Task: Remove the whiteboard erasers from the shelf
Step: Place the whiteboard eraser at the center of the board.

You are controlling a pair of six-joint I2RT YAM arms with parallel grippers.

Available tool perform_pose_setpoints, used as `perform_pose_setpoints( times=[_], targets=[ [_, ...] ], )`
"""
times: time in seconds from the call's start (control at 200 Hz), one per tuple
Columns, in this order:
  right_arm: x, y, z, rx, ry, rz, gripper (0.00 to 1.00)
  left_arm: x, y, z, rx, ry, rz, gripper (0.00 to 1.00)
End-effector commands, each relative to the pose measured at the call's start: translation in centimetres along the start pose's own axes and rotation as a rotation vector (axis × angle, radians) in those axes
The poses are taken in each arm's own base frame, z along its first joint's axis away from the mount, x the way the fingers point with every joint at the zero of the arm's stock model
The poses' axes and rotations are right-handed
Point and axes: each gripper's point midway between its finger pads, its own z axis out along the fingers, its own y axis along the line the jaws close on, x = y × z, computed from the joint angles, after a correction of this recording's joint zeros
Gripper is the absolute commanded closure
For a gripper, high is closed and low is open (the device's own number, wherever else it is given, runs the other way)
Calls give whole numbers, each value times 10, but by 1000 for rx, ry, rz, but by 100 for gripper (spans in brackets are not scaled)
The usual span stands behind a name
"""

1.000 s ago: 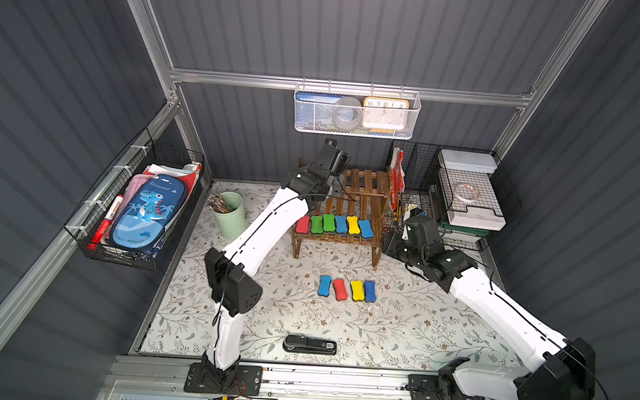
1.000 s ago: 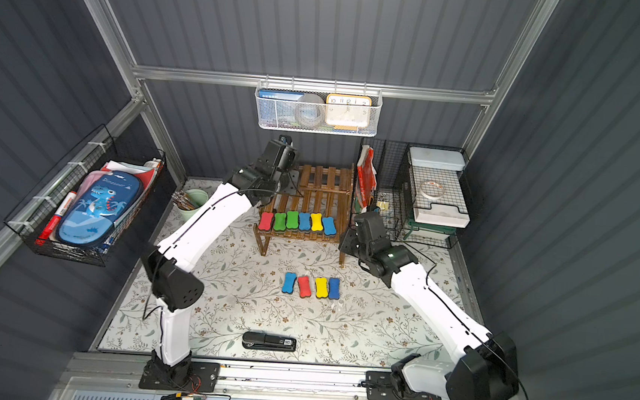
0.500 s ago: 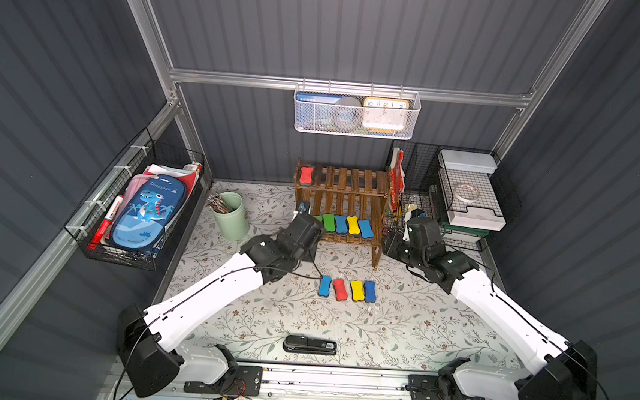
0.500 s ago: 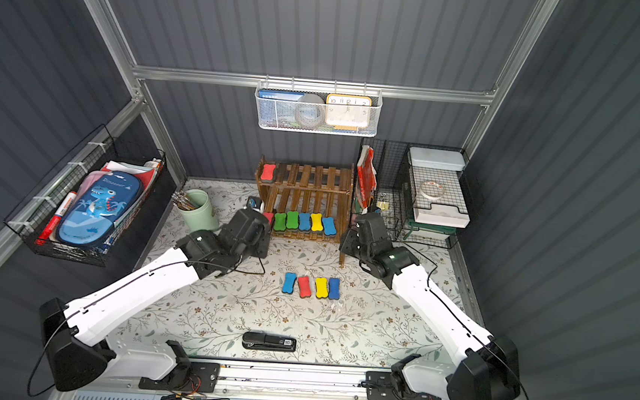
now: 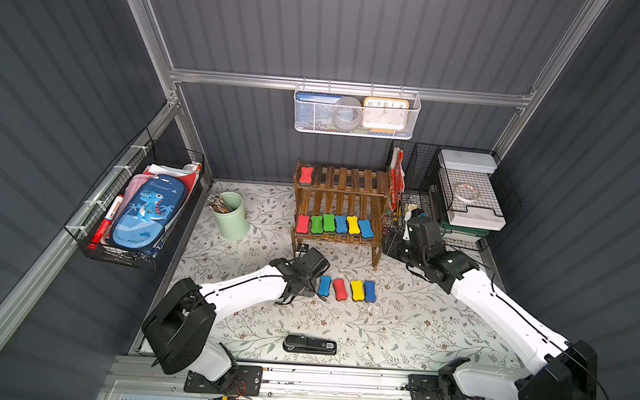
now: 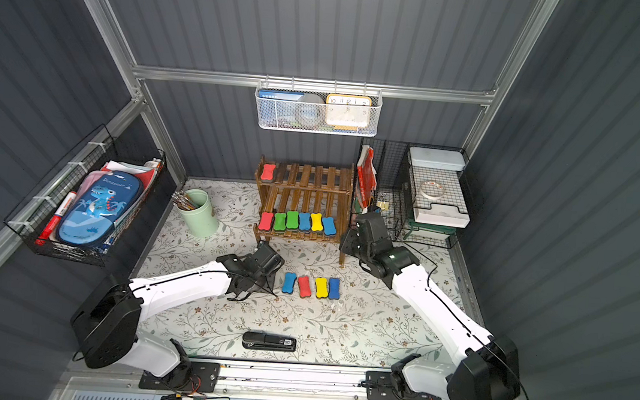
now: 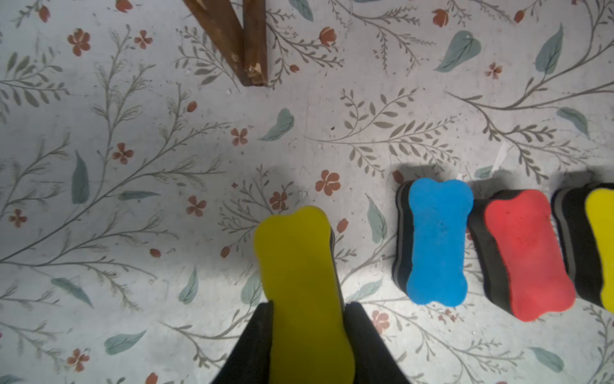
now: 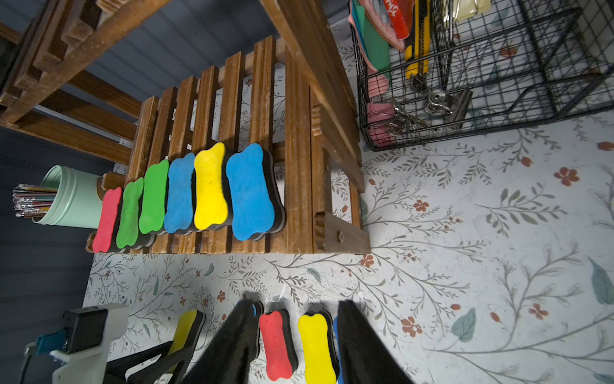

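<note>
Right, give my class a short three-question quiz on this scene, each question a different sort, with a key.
1. True or false: the top tier of the shelf holds just one red eraser.
2. How many erasers sit on its lower tier?
3. The left gripper grips: A) a yellow eraser B) a green one C) nothing.
Key: 1 true; 2 six; 3 A.
</note>
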Motion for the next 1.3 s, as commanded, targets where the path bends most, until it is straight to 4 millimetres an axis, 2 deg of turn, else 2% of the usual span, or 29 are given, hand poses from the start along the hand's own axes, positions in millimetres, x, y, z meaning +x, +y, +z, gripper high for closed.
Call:
perform_pose_setpoints(
  times=[0.0, 0.16, 0.34, 0.485, 0.68, 0.785, 0.805, 0.86, 0.93, 1.026, 1.186, 1.206, 1.296],
  targets=[
    [0, -4, -4, 4, -13, 11, 54, -7, -11, 13, 32, 2, -12, 64],
    [-3, -5, -10, 9, -27, 1, 54, -1, -13, 27, 21, 36, -3, 64],
    [-4, -5, -11, 6, -27, 1, 54, 2, -11, 32, 3, 47, 9, 60],
    [-3, -4, -10, 3, -24, 5, 54, 6, -8, 34, -12, 64, 14, 48],
    [-4, -6, -11, 12, -28, 5, 47, 5, -7, 28, -11, 63, 7, 31],
    [-6, -4, -13, 8, -27, 4, 47, 3, -5, 18, -11, 60, -1, 24],
    [-11, 0, -22, -12, -50, 5, 47, 2, -4, 15, -11, 55, -4, 23],
    [-12, 2, -25, -21, -53, 1, 47, -1, -3, 8, -4, 41, -13, 20],
    [-14, 5, -27, -35, -54, -4, 47, -7, -3, -7, 19, 11, -25, 12],
    [-16, 14, -28, -67, -43, -15, 47, -15, -2, -28, 47, -23, -36, 10],
    [-22, 37, -36, -147, -32, -33, 47, -32, 3, -68, 85, -101, -47, 5],
    [-19, 39, -28, -143, -12, -38, 47, -33, 4, -72, 87, -111, -51, 5],
    [-25, 61, -29, -179, -15, -74, 47, -42, 7, -92, 104, -158, -56, 3]
  ],
)
